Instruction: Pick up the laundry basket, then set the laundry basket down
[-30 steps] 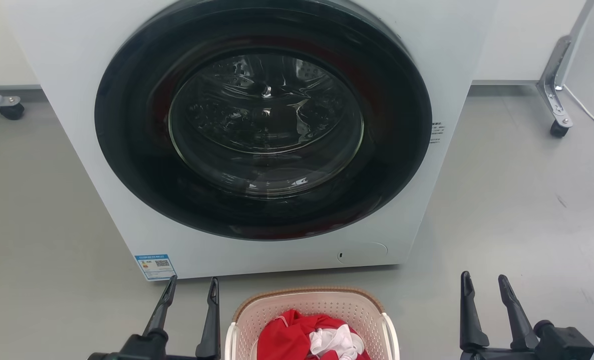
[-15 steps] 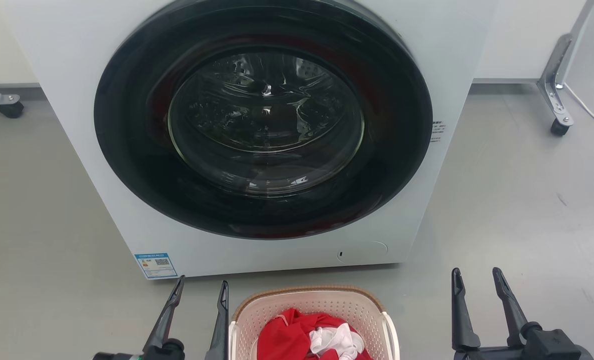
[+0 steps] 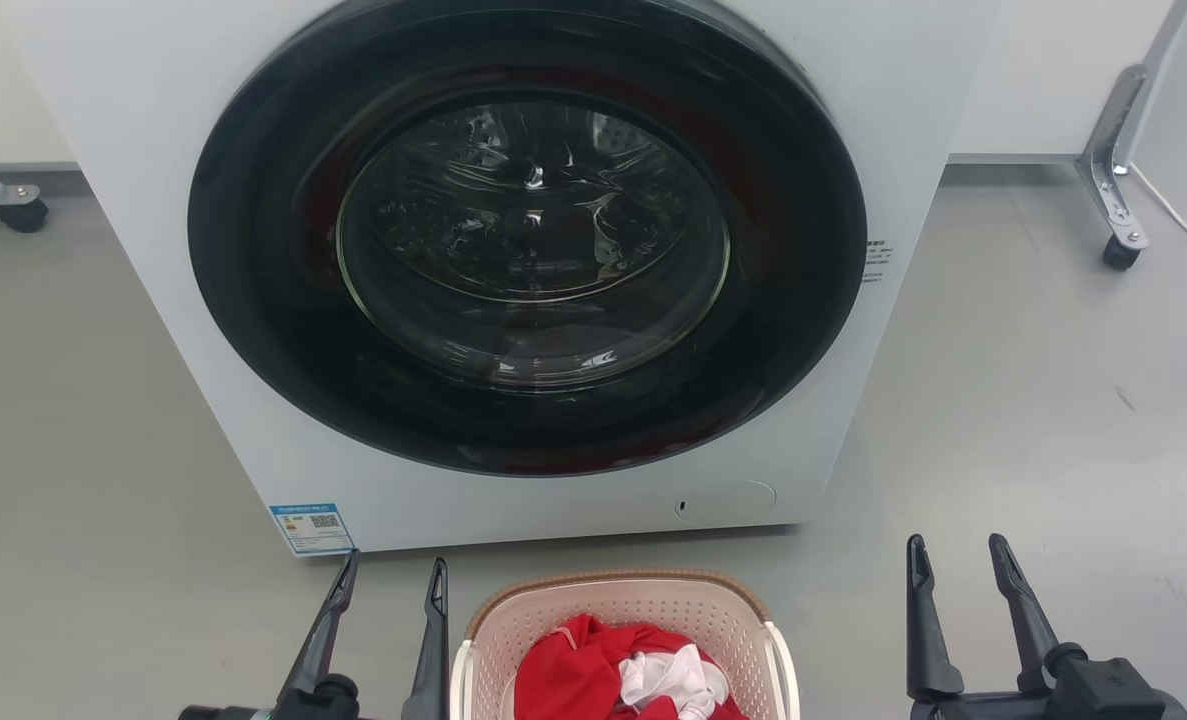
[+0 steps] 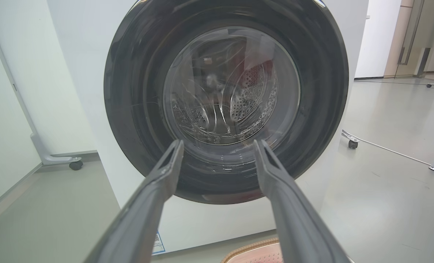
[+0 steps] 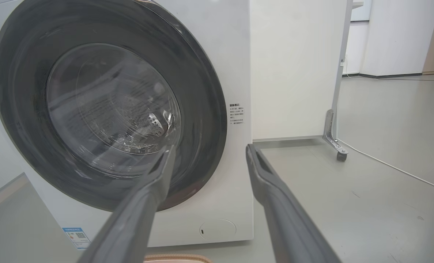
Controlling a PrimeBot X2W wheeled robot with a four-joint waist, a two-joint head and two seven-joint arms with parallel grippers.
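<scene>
**Laundry basket on floor, both claws empty**

Nearest: laundry basket (image 3: 617, 581), standing on the grey floor (image 3: 1053, 400) and holding a red garment (image 3: 573, 670) and a white cloth (image 3: 668, 678).
Left claw (image 3: 395, 562): fingers spread, empty, just beside the basket's left rim.
Right claw (image 3: 956, 545): fingers spread, empty, apart from its right side.
Beyond: white washing machine (image 3: 143, 150) with a round dark door (image 3: 528, 240).
</scene>
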